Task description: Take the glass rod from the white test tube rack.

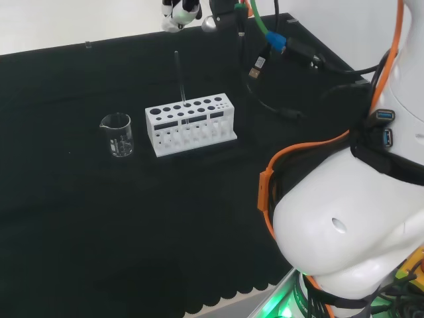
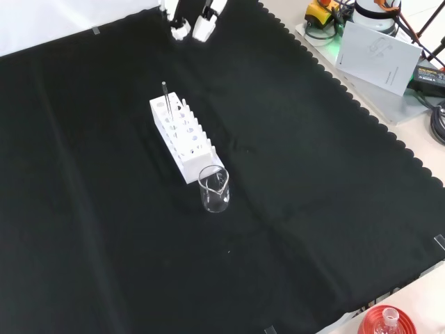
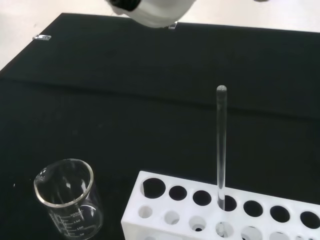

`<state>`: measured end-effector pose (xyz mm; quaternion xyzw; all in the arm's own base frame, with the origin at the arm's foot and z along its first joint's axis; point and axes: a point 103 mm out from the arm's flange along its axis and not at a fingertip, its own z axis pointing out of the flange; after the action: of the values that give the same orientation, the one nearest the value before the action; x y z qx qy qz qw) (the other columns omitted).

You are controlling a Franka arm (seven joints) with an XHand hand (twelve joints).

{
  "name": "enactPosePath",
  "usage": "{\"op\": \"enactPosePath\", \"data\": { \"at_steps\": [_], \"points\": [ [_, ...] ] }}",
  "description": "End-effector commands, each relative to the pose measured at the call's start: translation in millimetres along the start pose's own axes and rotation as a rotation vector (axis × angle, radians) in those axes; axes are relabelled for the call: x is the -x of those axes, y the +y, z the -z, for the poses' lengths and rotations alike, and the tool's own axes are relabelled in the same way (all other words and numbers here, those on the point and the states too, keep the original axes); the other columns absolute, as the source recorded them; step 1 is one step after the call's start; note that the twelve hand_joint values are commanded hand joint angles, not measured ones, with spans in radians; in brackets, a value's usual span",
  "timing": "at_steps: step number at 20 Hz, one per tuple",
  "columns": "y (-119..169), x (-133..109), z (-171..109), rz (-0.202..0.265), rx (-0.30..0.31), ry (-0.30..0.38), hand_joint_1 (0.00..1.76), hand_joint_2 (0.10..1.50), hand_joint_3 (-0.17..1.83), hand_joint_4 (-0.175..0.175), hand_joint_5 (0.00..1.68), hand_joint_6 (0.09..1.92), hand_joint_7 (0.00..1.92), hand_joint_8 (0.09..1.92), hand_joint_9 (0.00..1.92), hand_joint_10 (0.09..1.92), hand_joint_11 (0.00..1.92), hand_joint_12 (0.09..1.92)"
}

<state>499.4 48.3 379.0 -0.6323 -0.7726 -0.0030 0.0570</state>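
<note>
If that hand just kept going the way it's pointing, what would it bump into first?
Probably the top of the glass rod standing in the white rack. The hand hangs above and beyond it, though depth is hard to judge.

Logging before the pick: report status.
Hand clear of the rack, holding nothing. Glass rod upright in its hole. Beaker beside the rack, not blocking.

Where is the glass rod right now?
The glass rod stands upright in a hole of the white test tube rack in the head view, with the beaker to the rack's left.
</note>
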Motion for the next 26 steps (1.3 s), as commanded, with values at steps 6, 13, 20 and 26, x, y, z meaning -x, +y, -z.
{"op": "enactPosePath", "data": {
  "at_steps": [6,13,20,26],
  "points": [
    [32,7,-17,0.014,-0.039,0.000,1.12,0.97,-0.17,-0.175,0.94,0.79,1.14,0.62,1.24,0.45,1.16,0.98],
    [46,28,-27,0.013,-0.067,0.011,1.10,0.97,-0.17,-0.175,0.89,0.84,1.11,0.62,1.23,0.44,1.14,0.98],
    [52,48,-34,-0.001,-0.077,0.017,1.10,0.96,-0.17,-0.175,0.87,0.85,1.09,0.63,1.22,0.44,1.13,0.98],
    [57,54,-47,0.001,-0.115,0.014,1.08,0.96,-0.17,-0.175,0.85,0.87,1.08,0.65,1.20,0.45,1.10,1.00]
  ]
}}
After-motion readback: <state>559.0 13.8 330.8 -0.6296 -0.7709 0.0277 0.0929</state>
